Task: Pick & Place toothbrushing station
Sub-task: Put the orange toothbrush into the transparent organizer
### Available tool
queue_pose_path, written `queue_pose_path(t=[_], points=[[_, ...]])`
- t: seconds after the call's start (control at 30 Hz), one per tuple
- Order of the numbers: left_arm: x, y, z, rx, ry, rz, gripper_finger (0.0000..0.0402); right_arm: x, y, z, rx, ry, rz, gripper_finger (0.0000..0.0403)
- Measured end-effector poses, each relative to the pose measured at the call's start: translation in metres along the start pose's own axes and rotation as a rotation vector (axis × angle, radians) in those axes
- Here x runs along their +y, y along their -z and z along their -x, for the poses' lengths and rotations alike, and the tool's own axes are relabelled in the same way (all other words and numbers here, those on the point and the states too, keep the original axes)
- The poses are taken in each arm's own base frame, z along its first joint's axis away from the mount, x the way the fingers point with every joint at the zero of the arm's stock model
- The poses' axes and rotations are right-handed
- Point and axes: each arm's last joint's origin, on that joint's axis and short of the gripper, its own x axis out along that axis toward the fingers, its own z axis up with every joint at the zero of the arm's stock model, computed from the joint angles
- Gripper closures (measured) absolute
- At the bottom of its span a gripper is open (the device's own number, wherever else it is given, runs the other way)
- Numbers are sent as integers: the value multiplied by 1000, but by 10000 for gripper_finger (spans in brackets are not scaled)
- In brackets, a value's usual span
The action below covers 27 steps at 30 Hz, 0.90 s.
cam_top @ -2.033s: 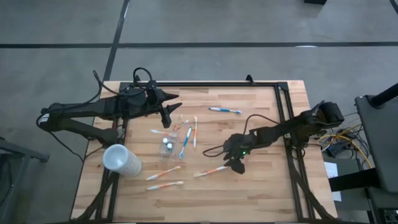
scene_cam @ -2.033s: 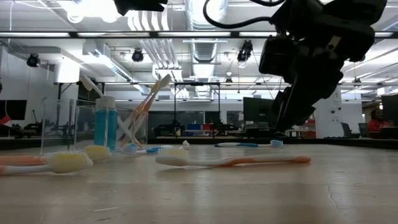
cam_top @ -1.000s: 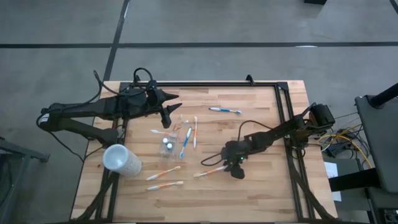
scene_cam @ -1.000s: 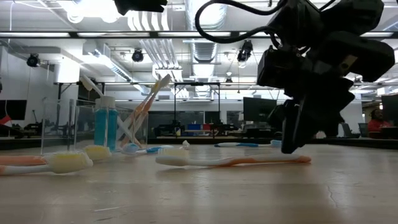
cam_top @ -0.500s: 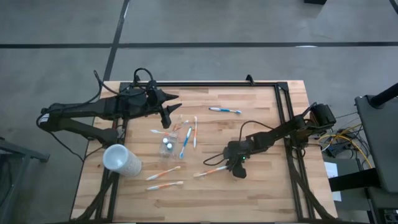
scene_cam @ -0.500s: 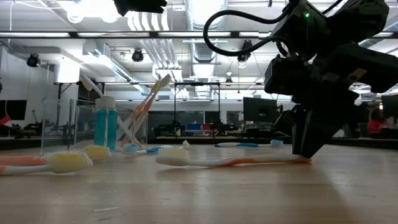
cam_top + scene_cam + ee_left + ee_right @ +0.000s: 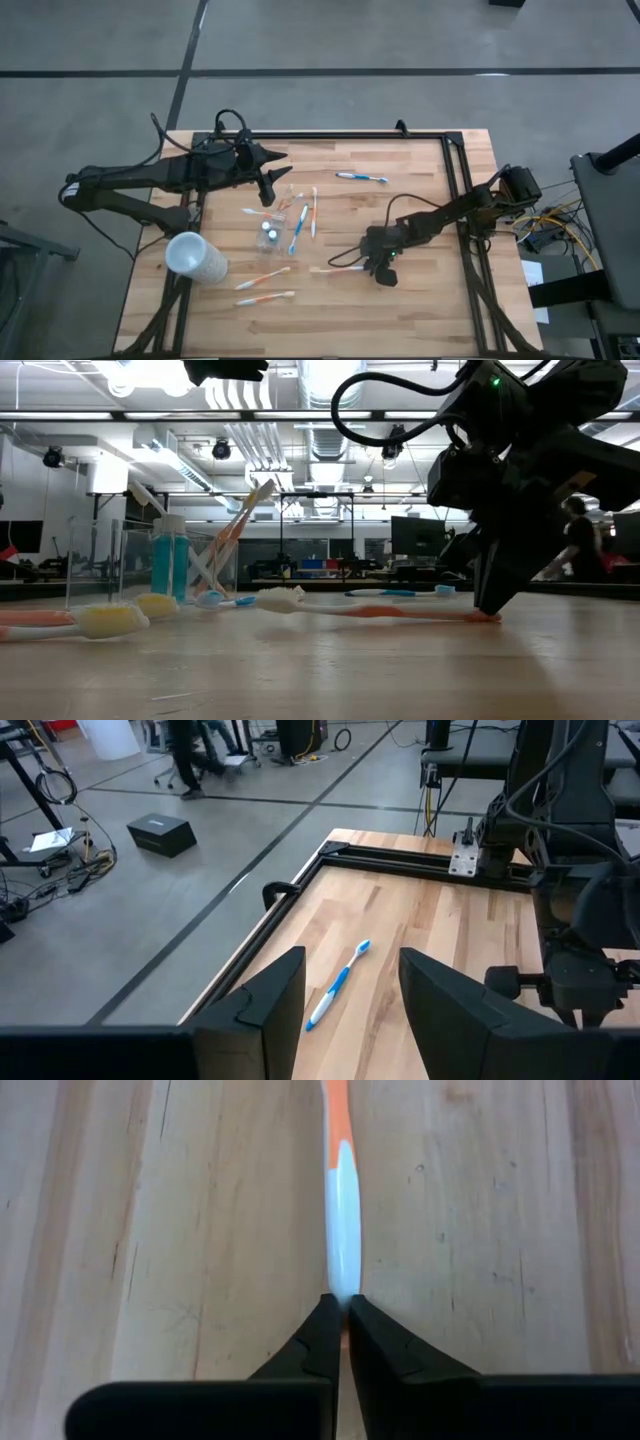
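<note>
My right gripper [image 7: 378, 268] is down at the table, right of the middle, shut on a white-orange toothbrush [image 7: 338, 268]. The brush also shows in the low view [image 7: 380, 610]. A small clear tumbler [image 7: 270, 233] stands at the table's middle left with two blue toothpaste tubes [image 7: 170, 565] in it. Toothbrushes [image 7: 235, 530] lean against the tumbler. Several more toothbrushes lie flat around it, among them a blue one [image 7: 362, 178] at the far side and two orange ones [image 7: 263, 288] at the near side. My left gripper [image 7: 272, 186] hovers open above the far left of the table. My right gripper pinches the free end of the toothbrush's handle [image 7: 341, 1292] between its two fingertips [image 7: 322, 1330]. The fingers slant down from the table's right side, roughly in line with the brush. The handle end [image 7: 486, 616] is down at the table, and the bristle head [image 7: 280, 598] is tilted up off it.
A larger frosted whitish cup [image 7: 195, 257] lies on its side at the near left corner. A black metal frame [image 7: 455, 160] runs along the table's far and right edges. Bare wood lies near the front right [image 7: 420, 310]. A person [image 7: 578, 550] moves in the room behind.
My right gripper has come down onto the handle end of the white-orange toothbrush. The brush's bristle head has risen off the table and swung a little toward the far edge. Its handle end has stayed down at the fingers.
</note>
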Motion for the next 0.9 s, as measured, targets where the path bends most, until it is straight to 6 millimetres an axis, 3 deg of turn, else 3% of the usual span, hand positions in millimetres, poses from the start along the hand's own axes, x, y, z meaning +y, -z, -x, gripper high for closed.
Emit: queue_pose_path(t=[0.9], points=[[0, 0, 0, 0, 0, 0, 234, -1, -2, 2, 0, 65, -1, 393]])
